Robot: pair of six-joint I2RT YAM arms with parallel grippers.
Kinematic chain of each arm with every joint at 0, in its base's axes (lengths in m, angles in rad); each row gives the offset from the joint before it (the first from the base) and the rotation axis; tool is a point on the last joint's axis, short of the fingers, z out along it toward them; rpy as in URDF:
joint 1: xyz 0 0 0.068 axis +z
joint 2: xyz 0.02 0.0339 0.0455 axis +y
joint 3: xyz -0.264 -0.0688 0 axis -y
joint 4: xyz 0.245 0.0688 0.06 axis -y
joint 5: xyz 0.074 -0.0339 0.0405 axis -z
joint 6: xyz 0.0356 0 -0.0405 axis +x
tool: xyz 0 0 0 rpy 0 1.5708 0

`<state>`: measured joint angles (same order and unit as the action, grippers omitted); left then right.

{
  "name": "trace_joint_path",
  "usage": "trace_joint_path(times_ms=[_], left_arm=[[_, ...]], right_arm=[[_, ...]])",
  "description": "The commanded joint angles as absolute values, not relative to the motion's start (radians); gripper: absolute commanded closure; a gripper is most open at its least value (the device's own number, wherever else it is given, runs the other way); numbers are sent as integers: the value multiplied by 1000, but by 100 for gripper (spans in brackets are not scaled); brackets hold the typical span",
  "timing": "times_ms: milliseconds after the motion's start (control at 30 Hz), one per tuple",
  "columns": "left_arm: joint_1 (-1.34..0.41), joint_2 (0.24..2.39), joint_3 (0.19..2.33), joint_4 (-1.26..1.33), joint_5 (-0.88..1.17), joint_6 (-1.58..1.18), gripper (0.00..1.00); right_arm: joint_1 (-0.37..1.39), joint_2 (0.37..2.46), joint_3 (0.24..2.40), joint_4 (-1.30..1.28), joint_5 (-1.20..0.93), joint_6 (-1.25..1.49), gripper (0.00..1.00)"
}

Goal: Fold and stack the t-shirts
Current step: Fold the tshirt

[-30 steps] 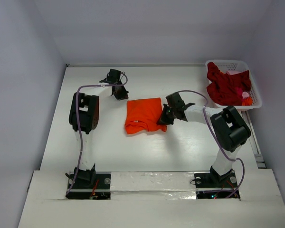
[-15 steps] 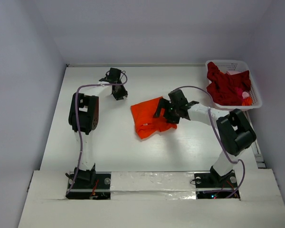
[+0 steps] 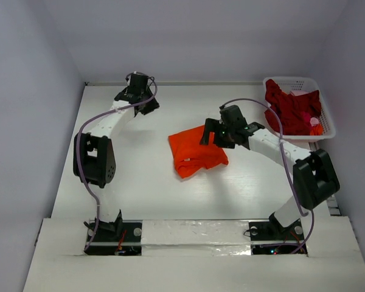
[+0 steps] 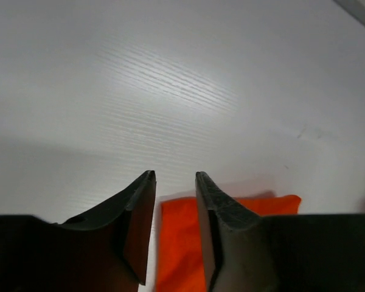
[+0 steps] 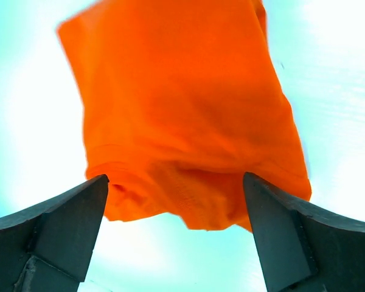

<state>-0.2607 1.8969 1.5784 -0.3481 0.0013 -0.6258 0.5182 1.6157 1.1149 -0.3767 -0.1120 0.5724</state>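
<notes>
The white, faintly grained table carries two things directly. A folded orange t-shirt lies askew near the middle, rumpled along its near edge. A white lattice basket sits in the far right corner, well apart from the shirt.

Folded t-shirt mid-table; right gripper over its rear-right edge; left gripper far rear-left; basket rear-right, other t-shirts inside.

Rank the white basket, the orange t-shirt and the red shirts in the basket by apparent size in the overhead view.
1. white basket, largest.
2. orange t-shirt and red shirts: these look about alike, so they are left unranked.
</notes>
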Motion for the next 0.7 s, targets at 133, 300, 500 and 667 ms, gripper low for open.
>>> trace_joint_path(times_ms=[133, 300, 500, 667], left_arm=[[-409, 1747, 1418, -341, 48, -615, 97], [-471, 1741, 1301, -262, 70, -656, 100], [-502, 1799, 1246, -203, 61, -693, 100], [-502, 1876, 1270, -187, 35, -689, 100]], right_arm=[[514, 1530, 1186, -420, -55, 525, 53], [514, 1494, 1215, -469, 44, 540, 100], [514, 1468, 1190, -482, 61, 560, 100], [514, 1442, 1169, -488, 71, 566, 100]])
